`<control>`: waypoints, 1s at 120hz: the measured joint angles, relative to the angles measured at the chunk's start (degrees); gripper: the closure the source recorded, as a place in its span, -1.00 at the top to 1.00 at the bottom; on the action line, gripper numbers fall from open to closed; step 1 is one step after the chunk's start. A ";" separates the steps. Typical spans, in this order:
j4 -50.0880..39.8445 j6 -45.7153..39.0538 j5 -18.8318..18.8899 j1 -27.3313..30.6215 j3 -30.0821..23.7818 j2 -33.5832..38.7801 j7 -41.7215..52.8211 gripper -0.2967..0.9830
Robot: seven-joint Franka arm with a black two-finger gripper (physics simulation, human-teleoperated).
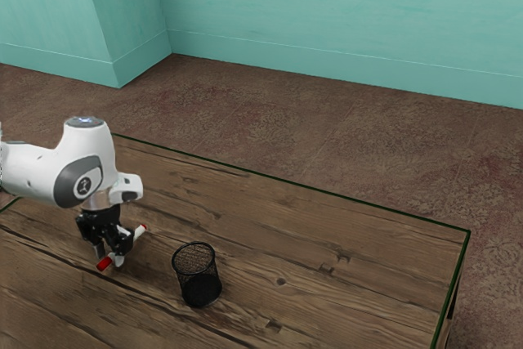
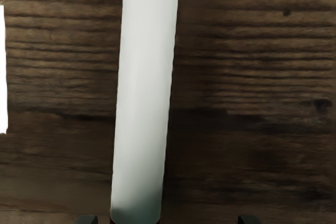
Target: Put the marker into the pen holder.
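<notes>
Your jaws stand spread astride the white, red-ended, plastic-looking cylindrical marker [image 2: 144, 98]; centre them on it before you close.

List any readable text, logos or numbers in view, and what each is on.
No readable text.
Round badge on the white arm: has a mark, too small to read.
Arm's top cap: faint marks, too small to read.
Marker: no lettering seen.

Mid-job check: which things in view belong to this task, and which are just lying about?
For the job:
white marker with red ends
black wire-mesh pen holder
black two-finger gripper

Only surroundings:
brown wooden table
teal wall
brown patterned floor
</notes>
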State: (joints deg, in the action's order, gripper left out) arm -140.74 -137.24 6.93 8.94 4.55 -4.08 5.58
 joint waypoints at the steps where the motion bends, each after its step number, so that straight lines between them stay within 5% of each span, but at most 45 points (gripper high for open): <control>1: 0.00 -0.01 -0.01 -0.12 -0.01 -0.04 0.03 -0.08; 39: 0.11 -0.20 -1.06 -0.83 0.00 -0.89 0.80 -0.48; 89: 1.64 0.62 -0.61 -2.28 -0.02 0.34 -0.13 -0.61; 104: 5.46 6.14 0.02 -5.25 -1.43 9.84 -1.35 -0.64; 120: 5.05 14.92 1.30 -16.81 -5.65 21.61 -3.59 -0.65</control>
State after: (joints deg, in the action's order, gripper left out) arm -135.69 -122.32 8.23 -7.87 -1.10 17.53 2.00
